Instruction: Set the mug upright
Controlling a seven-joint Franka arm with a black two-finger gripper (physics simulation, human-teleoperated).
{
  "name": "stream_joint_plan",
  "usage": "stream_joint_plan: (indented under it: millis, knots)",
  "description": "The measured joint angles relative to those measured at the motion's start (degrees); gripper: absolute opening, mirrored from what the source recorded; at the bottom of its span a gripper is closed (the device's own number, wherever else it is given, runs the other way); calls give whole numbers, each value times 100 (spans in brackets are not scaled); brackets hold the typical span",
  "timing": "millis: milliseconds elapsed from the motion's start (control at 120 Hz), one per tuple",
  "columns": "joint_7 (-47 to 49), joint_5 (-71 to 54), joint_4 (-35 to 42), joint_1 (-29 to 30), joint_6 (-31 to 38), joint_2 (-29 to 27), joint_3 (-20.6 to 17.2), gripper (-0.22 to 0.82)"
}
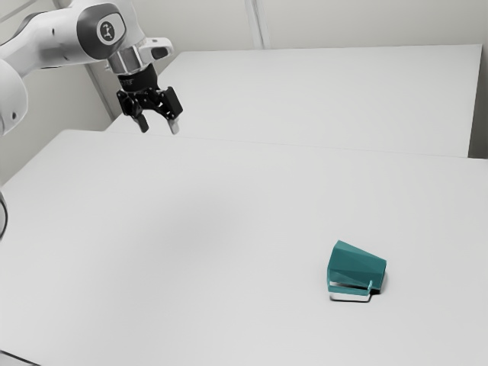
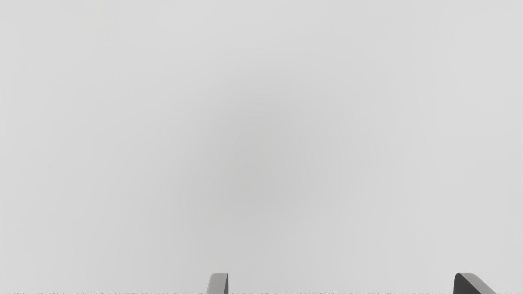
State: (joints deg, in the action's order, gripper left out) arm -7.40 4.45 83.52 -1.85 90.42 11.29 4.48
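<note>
Where the room ends, pale plain walls (image 1: 343, 23) stand behind everything, with a narrow upright strip (image 1: 258, 24) on them. Biggest item out front: broad, smooth, matte white table (image 1: 229, 305), running across most of the exterior view. Beyond its far edge, a second flat, white, four-sided surface (image 1: 320, 99). On the table, a soft, roundish grey patch of shade (image 1: 191, 225), between arm side and middle; same kind of soft shading on the pale surface under the hand in the wrist view.

Next, robot arm (image 1: 61, 38): white, rounded segments, grey trim, entering from the exterior view's upper left. At its end, black two-finger gripper (image 1: 159, 130), raised, pointing down, well apart from the task object. Tool state: spread wide, empty gap between the two sides. Wrist view agrees: grey fingertips (image 2: 219, 285) well apart, one on each side of the gap, pale surface beyond them.

Task object: teal, faceted, tapering mug (image 1: 356, 267), on the table, toward the exterior view's right and the nearer part of the tabletop. Lying on its side, not upright; wider end toward the exterior view's left, narrower end toward its right. Smallest: angular teal handle (image 1: 349, 290), low on the mug, on the side facing the exterior camera.
</note>
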Motion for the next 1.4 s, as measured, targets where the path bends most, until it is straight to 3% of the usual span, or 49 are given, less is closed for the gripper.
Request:
stream_joint_plan:
  millis: [242, 467, 742, 933, 1150, 1400]
  knots:
    - [7, 10, 47, 3, -48, -5, -51, 60]
    - [6, 623, 547, 11, 160, -30, -530, 60]
    - [-173, 2319, 1992, 17, 1736, -274, -1283, 60]
    - [-299, 3097, 2574, 2, 2845, -181, -1831, 60]
    - [-485, 3592, 2771, -22, 3569, 326, -2209, 60]
    - [-715, 4025, 2984, -42, 3882, 525, -2530, 60]
